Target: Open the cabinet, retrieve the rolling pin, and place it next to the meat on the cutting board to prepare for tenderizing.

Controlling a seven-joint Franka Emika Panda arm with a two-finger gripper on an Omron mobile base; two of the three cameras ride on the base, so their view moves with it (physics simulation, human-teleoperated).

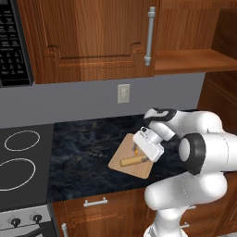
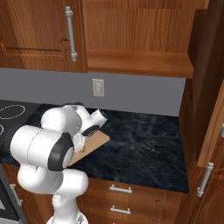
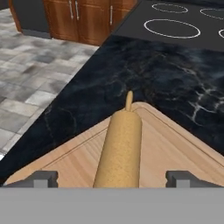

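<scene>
The rolling pin [image 3: 120,146] lies flat on the cutting board [image 3: 170,151], its small end knob pointing away from the hand. My gripper [image 3: 113,179] hovers low over its near end, open, with one fingertip [image 3: 41,178] on each side and neither touching the wood. From the left base view the rolling pin [image 1: 131,161] rests across the cutting board [image 1: 121,152] just under my gripper [image 1: 145,159]. The meat [image 1: 136,149], a tiny orange speck, sits beside the pin and is partly covered by the hand. The cabinet [image 1: 194,60] stands open, its wooden shelf bare.
A stove top [image 1: 21,155] with ring burners sits left of the dark stone counter [image 1: 83,152]. A wall outlet [image 1: 123,93] is behind the board. The arched wall-cabinet door [image 1: 92,37] stays shut. Low drawers [image 2: 120,189] run under the counter edge.
</scene>
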